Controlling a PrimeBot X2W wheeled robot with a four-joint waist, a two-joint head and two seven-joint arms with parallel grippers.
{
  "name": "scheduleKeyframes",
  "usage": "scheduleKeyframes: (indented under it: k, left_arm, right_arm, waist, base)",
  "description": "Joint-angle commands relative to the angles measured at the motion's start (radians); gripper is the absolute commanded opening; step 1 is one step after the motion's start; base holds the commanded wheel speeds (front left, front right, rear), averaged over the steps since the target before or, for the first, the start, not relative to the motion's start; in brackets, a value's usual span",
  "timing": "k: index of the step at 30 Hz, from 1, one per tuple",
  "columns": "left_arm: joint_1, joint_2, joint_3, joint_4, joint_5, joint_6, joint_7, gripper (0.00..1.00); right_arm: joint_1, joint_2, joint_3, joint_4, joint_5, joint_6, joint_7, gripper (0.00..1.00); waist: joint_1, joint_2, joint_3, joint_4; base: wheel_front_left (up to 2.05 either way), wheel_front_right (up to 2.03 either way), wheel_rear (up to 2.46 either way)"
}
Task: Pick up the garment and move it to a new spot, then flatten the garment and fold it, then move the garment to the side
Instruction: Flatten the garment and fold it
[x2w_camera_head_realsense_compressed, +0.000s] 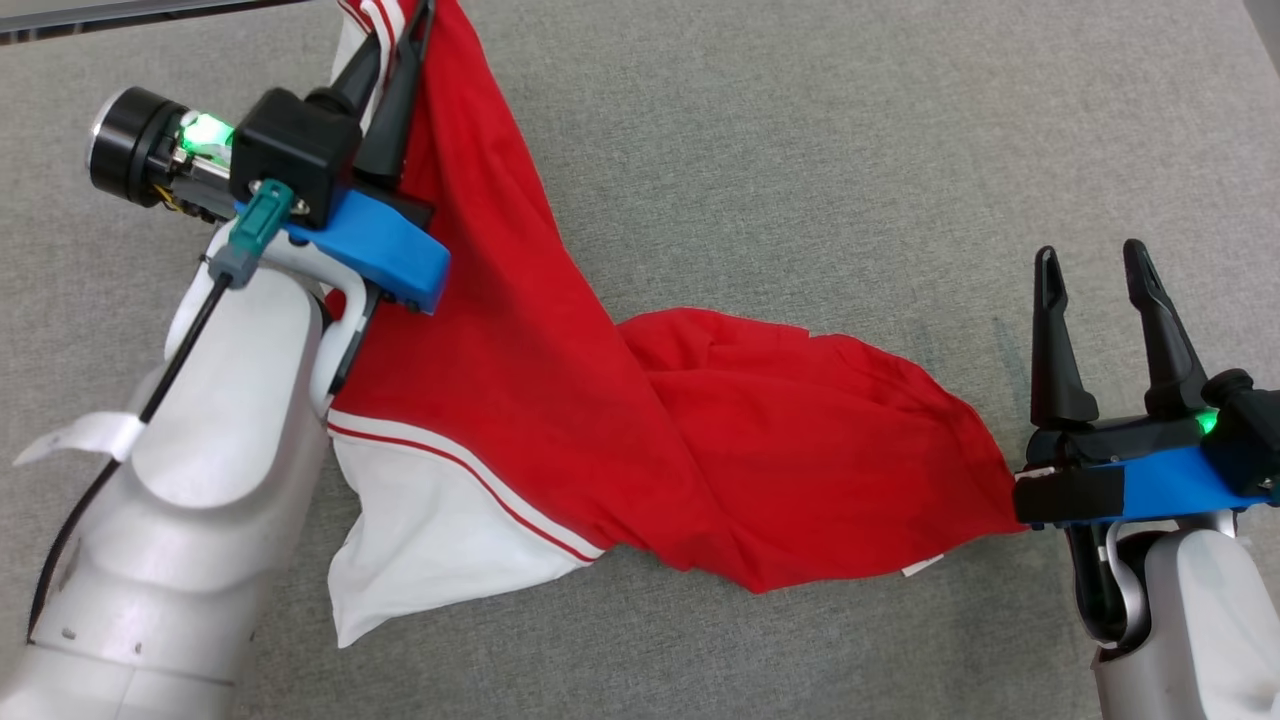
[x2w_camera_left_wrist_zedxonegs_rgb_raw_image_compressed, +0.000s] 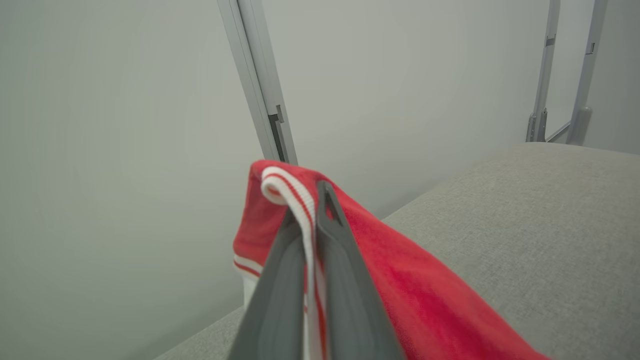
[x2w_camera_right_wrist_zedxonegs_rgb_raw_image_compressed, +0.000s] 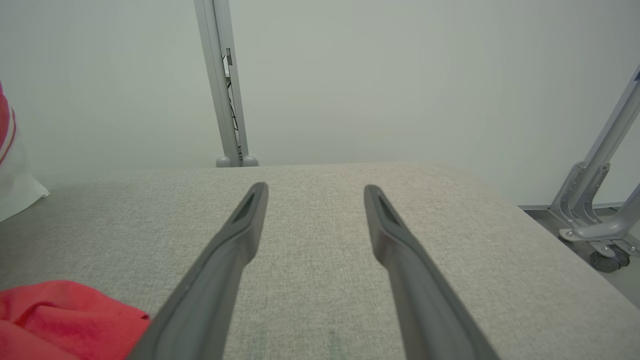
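— So, where's the garment (x2w_camera_head_realsense_compressed: 600, 420)?

— Across the grey padded surface (x2w_camera_head_realsense_compressed: 800, 150). It's red, with a white panel (x2w_camera_head_realsense_compressed: 420, 540) edged in thin red and white stripes. One end is lifted at the far left. The rest trails down and to the right, twisted around the middle, and lies rumpled on the fabric.

— Which hand has it?

— The left gripper (x2w_camera_head_realsense_compressed: 405, 25). Its two dark fingers are pinched together on the ribbed trim (x2w_camera_left_wrist_zedxonegs_rgb_raw_image_compressed: 295, 196), which is white with red lines. In the left wrist view the trim runs straight down between the fingers and loops over their tips, and red cloth hangs off to either side.

— And the other one?

— The right gripper (x2w_camera_head_realsense_compressed: 1090, 255) is spread wide with nothing between its fingers, pointing away over bare surface. It sits at the near right, just beside the garment's low right-hand corner. That corner ends right at the black block under the fingers. It may be touching, but I can't be sure from here.

— What about the right wrist view?

— A rumple of red shows at the lower left, beside the left finger and outside the gap. Past the far edge of the surface there's a pale wall with a grey metal post (x2w_camera_right_wrist_zedxonegs_rgb_raw_image_compressed: 220, 85), and a wheeled stand (x2w_camera_right_wrist_zedxonegs_rgb_raw_image_compressed: 595, 215) is off to the right.
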Motion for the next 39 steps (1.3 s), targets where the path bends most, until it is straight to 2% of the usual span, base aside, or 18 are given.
scheduleKeyframes:
  k: [1,6,7,8,14,31,35,39]
  left_arm:
    - [-0.021,0.001,-0.002,0.018,-0.003,-0.003,-0.006,0.0]
    - [-0.076,-0.001,0.0,0.149,-0.019,-0.005,-0.032,0.0]
    - [-0.08,-0.005,0.004,0.172,-0.026,-0.004,-0.036,0.43]
    - [-0.085,-0.009,0.008,0.193,-0.028,-0.001,-0.041,1.0]
    - [-0.039,-0.029,0.005,0.23,-0.03,0.011,-0.055,1.0]
    - [0.452,-0.062,0.109,-0.207,-0.025,0.111,-0.055,1.0]
    - [0.552,-0.074,0.115,-0.258,-0.015,0.117,-0.056,1.0]
    - [0.612,-0.078,0.109,-0.264,-0.005,0.103,-0.056,1.0]
  right_arm:
    - [-0.011,-0.003,0.002,0.002,0.006,0.0,-0.004,1.0]
    - [-0.02,-0.002,0.008,0.01,0.003,0.0,-0.004,1.0]
    - [-0.021,-0.001,0.009,0.011,0.003,0.0,-0.004,1.0]
    - [-0.022,-0.001,0.009,0.012,0.003,0.0,-0.004,1.0]
    - [-0.006,-0.001,-0.002,0.019,-0.002,0.0,-0.004,1.0]
    - [0.064,0.004,-0.009,0.05,-0.008,0.0,-0.004,1.0]
    - [0.078,0.004,-0.009,0.051,-0.007,0.0,-0.004,1.0]
    - [0.088,0.005,-0.013,0.054,-0.008,0.0,-0.004,1.0]
  waist:
    - [-0.0001,0.0,0.0,-0.003]
    - [-0.0001,0.0,0.003,-0.013]
    - [-0.0001,0.0,0.003,-0.014]
    - [-0.0001,0.0,0.001,-0.014]
    - [-0.0001,0.0,-0.025,0.011]
    - [-0.0001,0.0,-0.173,0.165]
    - [-0.0001,0.0,-0.195,0.187]
    - [-0.0001,0.0,-0.211,0.202]
  base:
    - [0.0,0.0,0.0]
    - [0.0,0.0,0.0]
    - [0.0,0.0,0.0]
    - [0.0,0.0,0.0]
    - [0.0,0.0,0.0]
    - [0.0,0.0,0.0]
    - [0.0,0.0,0.0]
    - [0.0,0.0,0.0]
